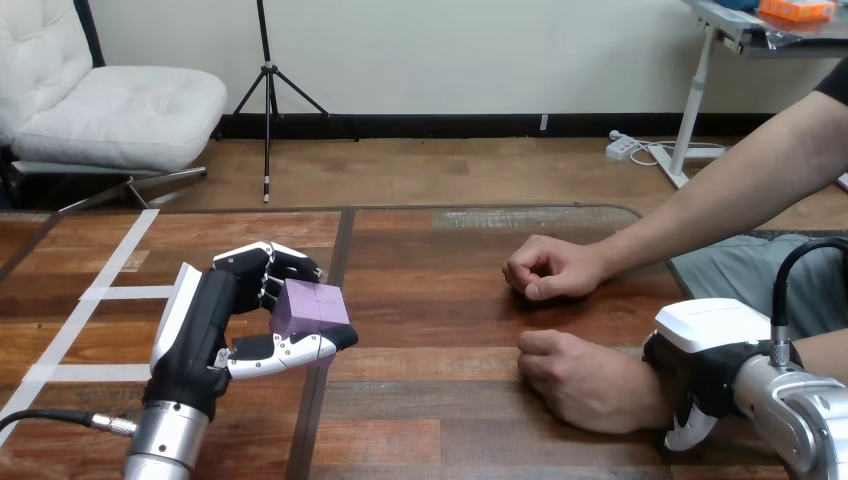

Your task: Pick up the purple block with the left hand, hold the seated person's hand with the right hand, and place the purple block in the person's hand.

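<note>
My left hand [205, 320] is at the table's left, well above the wood, its fingers and thumb curled round the purple block [312, 306]. The block sits between the thumb below and the fingers behind it. At the lower right, the person's nearer hand [585, 380] rests on the table as a loose fist, knuckles toward me. My right hand [703, 372] lies over that hand's wrist, with a fingertip curling down round its near side. The block is well apart from the person's hand, to its left.
The person's farther hand [550, 268] is a closed fist resting on the wooden table [430, 300], its forearm running off to the upper right. White tape strips [110, 270] mark the table's left part.
</note>
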